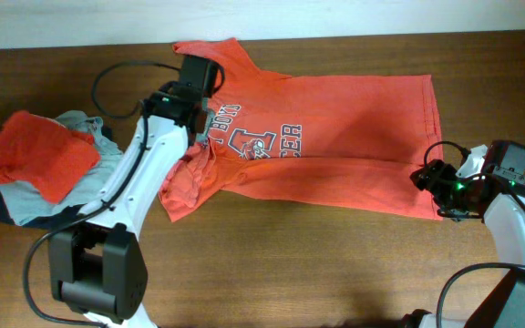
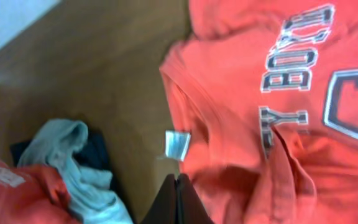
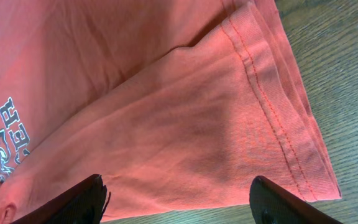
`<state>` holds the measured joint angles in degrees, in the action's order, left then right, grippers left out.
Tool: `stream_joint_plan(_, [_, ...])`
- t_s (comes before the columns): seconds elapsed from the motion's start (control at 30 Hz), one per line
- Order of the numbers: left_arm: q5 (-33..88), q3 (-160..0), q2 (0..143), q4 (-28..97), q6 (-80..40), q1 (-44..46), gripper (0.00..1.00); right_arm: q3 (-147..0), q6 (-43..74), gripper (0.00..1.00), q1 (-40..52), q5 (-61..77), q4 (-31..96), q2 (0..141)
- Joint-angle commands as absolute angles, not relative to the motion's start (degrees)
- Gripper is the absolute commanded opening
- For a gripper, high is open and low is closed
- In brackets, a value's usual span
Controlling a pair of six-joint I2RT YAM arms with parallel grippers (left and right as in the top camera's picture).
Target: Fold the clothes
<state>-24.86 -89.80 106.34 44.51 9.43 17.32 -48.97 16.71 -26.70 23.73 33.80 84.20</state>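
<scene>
Two pincers are bracketing the soft orange-red T-shirt (image 1: pixel 354 137) lying flat on the wood-grain table (image 1: pixel 290 273). The left gripper (image 2: pixel 176 200) is sitting closed beside its ribbed collar (image 2: pixel 194 109). The right gripper (image 3: pixel 179 205) is gaping over its stitched hem (image 3: pixel 272 106). Crumpled clothes (image 1: pixel 39 169) are heaping left.

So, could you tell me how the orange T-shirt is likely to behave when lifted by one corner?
Probably floppy: the T-shirt lies creased, one sleeve bunched, so it should sag from a single pinch. Likely light, since the hem shows thin cloth. Pushed across the table, it would probably wrinkle rather than slide whole.
</scene>
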Motion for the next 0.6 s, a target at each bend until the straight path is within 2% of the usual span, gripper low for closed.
stream_joint_plan(0.0, [-15.3, -90.8, 106.2, 47.7, 11.4, 16.8, 0.00, -49.8, 17.0, 0.79, -26.6, 24.4, 33.9, 84.4])
stream_joint_plan(0.07, [-5.1, -90.3, 106.9, 53.4, 10.6, 16.8, 0.12, -49.8, 17.0, 0.79, -26.7, 24.4, 34.2, 84.4])
stream_joint_plan(0.13, [-0.7, -88.9, 108.2, 54.8, 9.7, 17.1, 0.21, -49.8, 17.0, 0.79, -26.6, 24.4, 34.1, 84.4])
stream_joint_plan(0.23, [-0.7, -86.9, 113.5, 54.3, 9.7, 19.2, 0.32, -49.8, 17.0, 0.79, -26.6, 24.4, 34.1, 84.4])
stream_joint_plan(0.57, [-10.0, -86.9, 118.4, 47.7, 6.4, 19.9, 0.36, -49.8, 17.0, 0.79, -26.6, 24.4, 35.1, 84.4])
